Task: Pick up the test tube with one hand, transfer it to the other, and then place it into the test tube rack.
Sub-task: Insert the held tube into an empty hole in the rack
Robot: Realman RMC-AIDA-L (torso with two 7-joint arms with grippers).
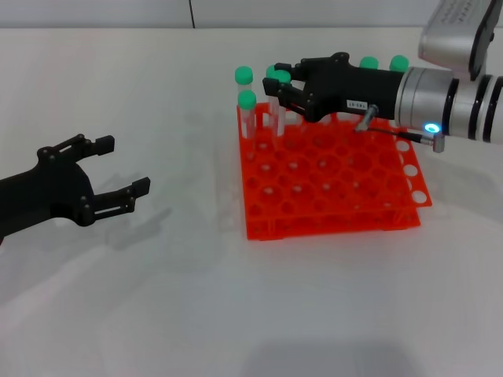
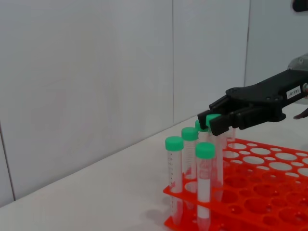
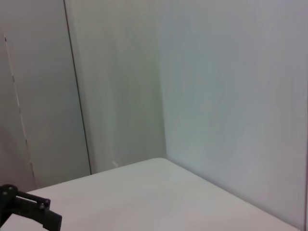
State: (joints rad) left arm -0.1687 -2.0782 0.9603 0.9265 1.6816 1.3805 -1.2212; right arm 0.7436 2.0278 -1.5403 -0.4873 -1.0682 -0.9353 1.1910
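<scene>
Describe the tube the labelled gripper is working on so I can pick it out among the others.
Find the orange-red rack right of centre on the table, then its far-left corner, where green-capped tubes cluster. The right gripper reaches in there, and the test tube is the one whose cap sits between its fingertips; its neighbours stand free.

A white table (image 1: 196, 306) carries everything. Behind it stands a pale grey panelled wall (image 2: 96, 72), with vertical seams.

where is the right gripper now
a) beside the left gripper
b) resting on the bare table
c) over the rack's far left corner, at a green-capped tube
c: the right gripper reaches over the far left corner of the test tube rack, its jaws around the green cap of a test tube; the left gripper hangs open, away to the left.
</scene>
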